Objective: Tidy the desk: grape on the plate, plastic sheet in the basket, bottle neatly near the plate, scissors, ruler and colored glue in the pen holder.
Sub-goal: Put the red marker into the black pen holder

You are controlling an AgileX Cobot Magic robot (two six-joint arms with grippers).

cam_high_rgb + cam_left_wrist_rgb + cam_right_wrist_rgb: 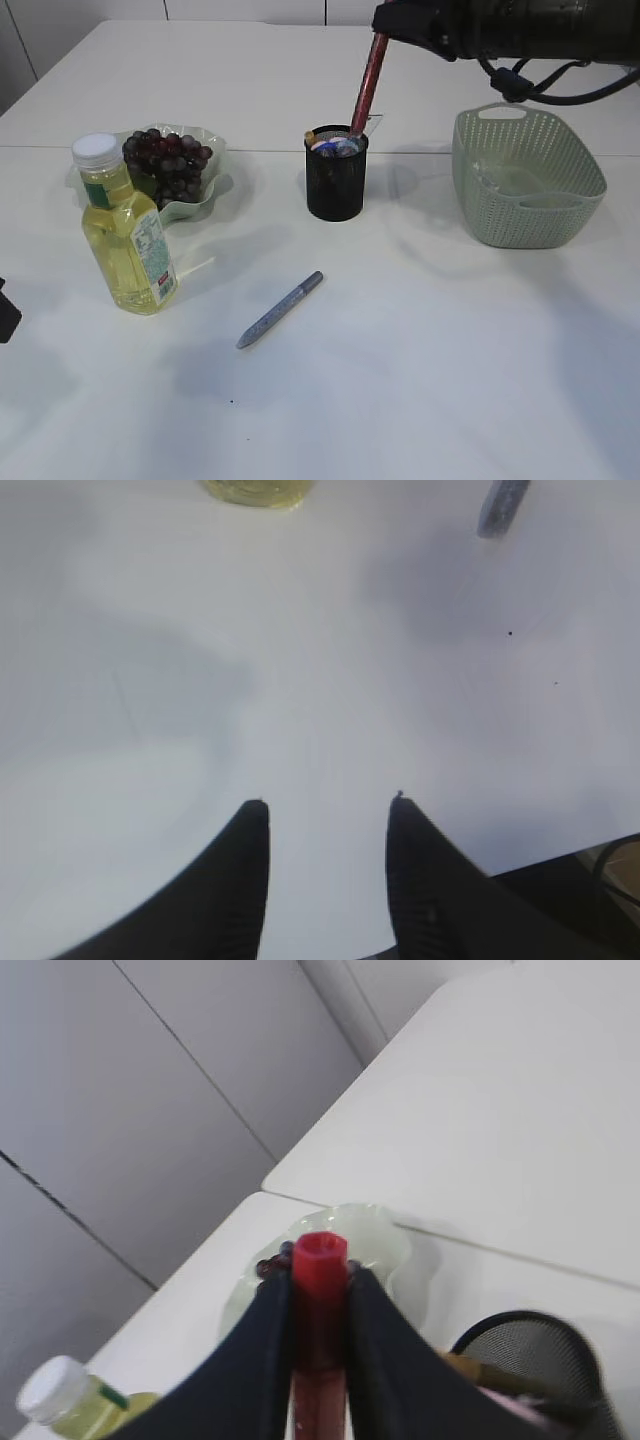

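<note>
Grapes, a dark purple bunch [167, 160], already sit on the pale green wavy plate [215, 195] toward the table's left edge; the yellow plastic bottle with white cap [123, 232] stands just in front of it. The mint perforated basket [527, 180] near the right edge seems to hold the clear plastic sheet [515, 182], hard to confirm. The black mesh pen holder [336, 175] mid-table carries several items, identities unclear. The right gripper [320, 1305] is clenched on a red glue stick [367, 82], its lower end at the holder's mouth, not yet let go. A grey glitter stick [281, 309] lies loose toward the near edge. The left gripper [328, 810] hangs over bare tabletop, jaws parted, empty. Judgement: most done; two sticks left
</note>
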